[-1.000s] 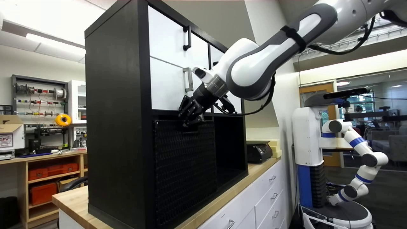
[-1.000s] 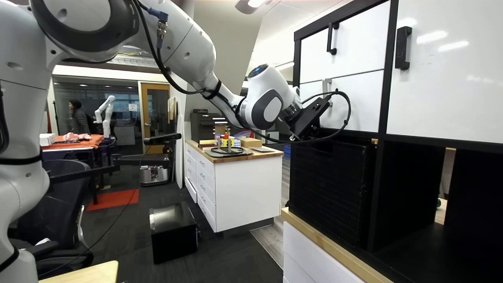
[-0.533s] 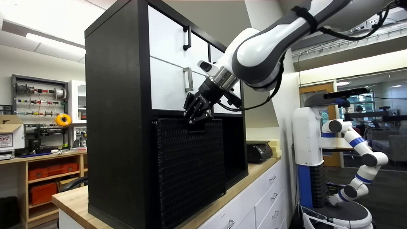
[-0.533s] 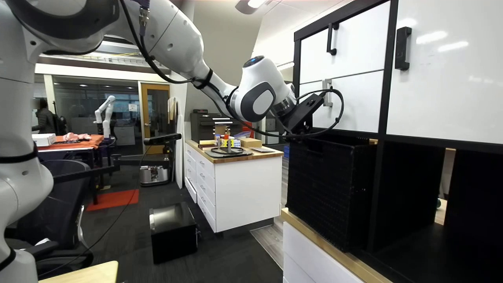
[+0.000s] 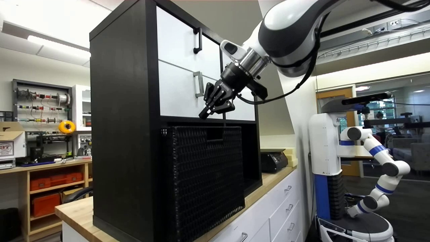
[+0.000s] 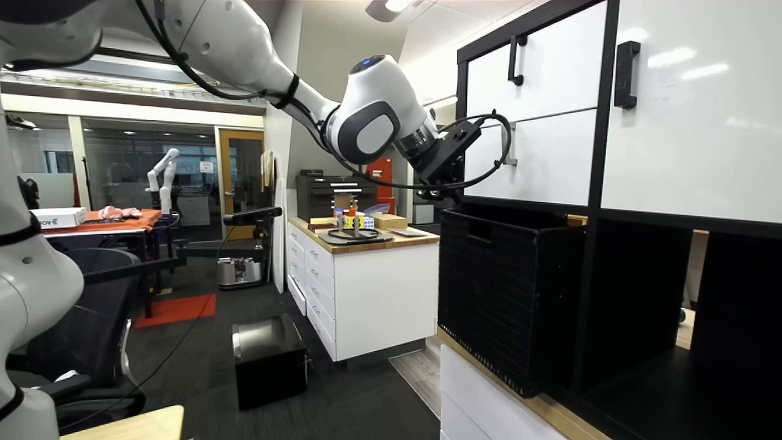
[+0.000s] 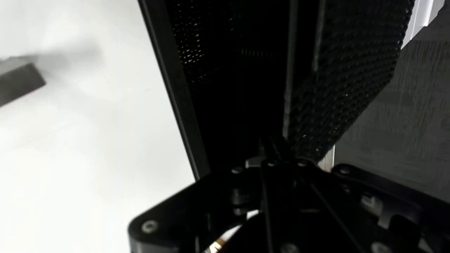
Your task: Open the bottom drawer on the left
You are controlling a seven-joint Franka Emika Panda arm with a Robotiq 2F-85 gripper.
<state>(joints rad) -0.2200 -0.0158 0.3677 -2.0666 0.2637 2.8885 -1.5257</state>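
The bottom drawer, a black ribbed basket-like box (image 5: pixel 208 174), stands partly out of the lower left compartment. Its front also shows in an exterior view (image 6: pixel 489 287) and its open top lies under the gripper in the wrist view, with the front wall (image 7: pixel 344 63) at the right. The handle slot (image 5: pixel 215 135) near its top edge is uncovered. My gripper (image 5: pixel 203 114) is shut and empty, a little above the drawer's top, pointing down towards it. In the wrist view its fingertips (image 7: pixel 276 143) are together with nothing between them.
White drawers above have a black bar handle (image 5: pixel 198 40) and a grey handle (image 5: pixel 199 84) near the gripper. The black cabinet (image 5: pixel 122 134) stands on a wooden counter (image 5: pixel 231 215). An open compartment (image 6: pixel 635 318) is beside the drawer.
The drawer has come further out of the cabinet. My gripper has left its handle slot and moved up and away from the cabinet.
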